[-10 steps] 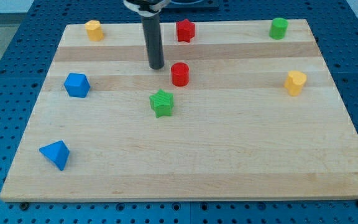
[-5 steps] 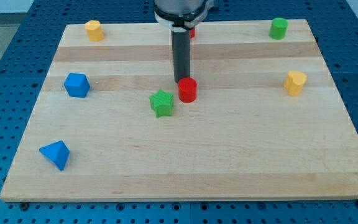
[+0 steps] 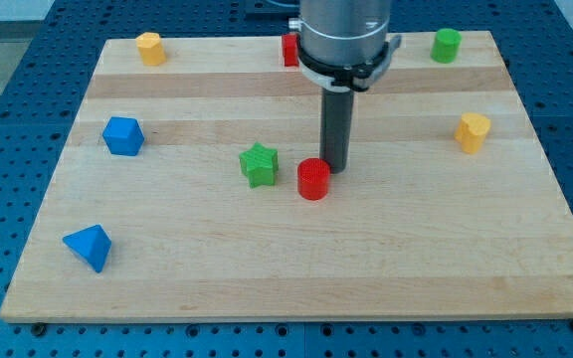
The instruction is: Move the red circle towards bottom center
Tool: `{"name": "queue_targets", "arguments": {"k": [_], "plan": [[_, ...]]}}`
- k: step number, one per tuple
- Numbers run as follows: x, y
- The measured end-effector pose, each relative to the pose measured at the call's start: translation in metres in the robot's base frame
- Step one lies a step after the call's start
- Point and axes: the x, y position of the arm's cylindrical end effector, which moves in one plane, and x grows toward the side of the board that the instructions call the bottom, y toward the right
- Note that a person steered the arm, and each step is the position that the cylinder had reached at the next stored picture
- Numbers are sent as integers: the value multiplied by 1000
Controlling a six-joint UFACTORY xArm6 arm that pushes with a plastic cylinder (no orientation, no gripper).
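One nudge has slid your red circle (image 3: 313,179) downward, past the green star (image 3: 259,164).
My tip (image 3: 335,167) touches its upper right; no jaws here. Push on toward bottom center.

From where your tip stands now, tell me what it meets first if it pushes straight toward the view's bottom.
My tip sits just above and right of the red circle, seemingly touching it. Pushed straight down, it would probably clip the circle's right edge first; beyond that, only bare board.
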Motion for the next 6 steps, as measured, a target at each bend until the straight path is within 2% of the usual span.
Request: {"name": "queue_targets", "arguments": {"k": [1,6], "plan": [[11,1],[7,-39]]}}
